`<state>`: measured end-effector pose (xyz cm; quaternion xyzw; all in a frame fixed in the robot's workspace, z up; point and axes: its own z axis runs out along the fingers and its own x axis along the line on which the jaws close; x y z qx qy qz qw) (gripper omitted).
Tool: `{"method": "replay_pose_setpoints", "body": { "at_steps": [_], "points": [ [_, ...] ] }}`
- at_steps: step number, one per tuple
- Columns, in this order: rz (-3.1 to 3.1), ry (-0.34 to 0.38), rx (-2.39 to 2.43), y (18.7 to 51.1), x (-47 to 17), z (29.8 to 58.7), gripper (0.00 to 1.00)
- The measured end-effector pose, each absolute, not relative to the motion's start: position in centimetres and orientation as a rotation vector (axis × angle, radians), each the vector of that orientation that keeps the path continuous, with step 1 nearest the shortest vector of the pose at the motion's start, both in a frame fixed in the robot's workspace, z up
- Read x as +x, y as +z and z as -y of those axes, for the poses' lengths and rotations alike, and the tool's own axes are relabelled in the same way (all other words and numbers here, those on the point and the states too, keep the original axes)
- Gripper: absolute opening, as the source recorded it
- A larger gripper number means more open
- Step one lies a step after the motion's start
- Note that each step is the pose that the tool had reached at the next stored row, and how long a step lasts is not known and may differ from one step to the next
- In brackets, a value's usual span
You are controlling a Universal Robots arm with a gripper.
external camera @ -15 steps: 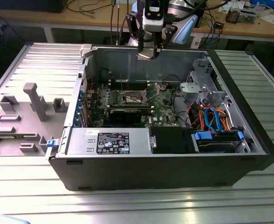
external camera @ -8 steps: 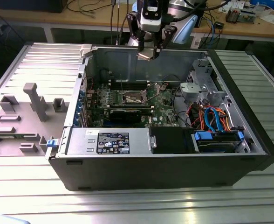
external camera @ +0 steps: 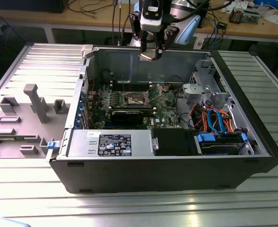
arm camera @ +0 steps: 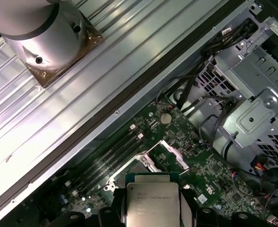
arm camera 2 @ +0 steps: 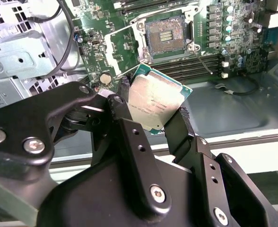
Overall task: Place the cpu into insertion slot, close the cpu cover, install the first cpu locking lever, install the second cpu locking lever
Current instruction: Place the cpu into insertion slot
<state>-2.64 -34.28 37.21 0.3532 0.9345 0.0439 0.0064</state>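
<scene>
Pinching the small flat square silver-topped cpu (arm camera 2: 159, 100) by opposite edges in our black hand (arm camera 2: 154, 105), we judge it light, stiff and easily damaged underneath.

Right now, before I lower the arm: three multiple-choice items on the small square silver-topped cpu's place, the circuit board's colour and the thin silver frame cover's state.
1. The cpu is: A held in the black gripper; B seated in the socket; C on the table.
2. The circuit board around the square silver-rimmed insertion slot is: A blue; B green; C red.
3. The cpu cover is: A shut; B missing; C swung open.
Key: 1 A, clamped by its edges; 2 B, green in both wrist views; 3 C, the slot's dark centre lies bare.
</scene>
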Motion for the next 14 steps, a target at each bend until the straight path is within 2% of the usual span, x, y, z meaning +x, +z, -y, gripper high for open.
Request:
{"method": "replay_pose_setpoints", "body": {
  "at_steps": [14],
  "points": [
    [-2.897, 0.137, 1.168, 37.21, -2.87, 34.28, 0.54]
  ]
}}
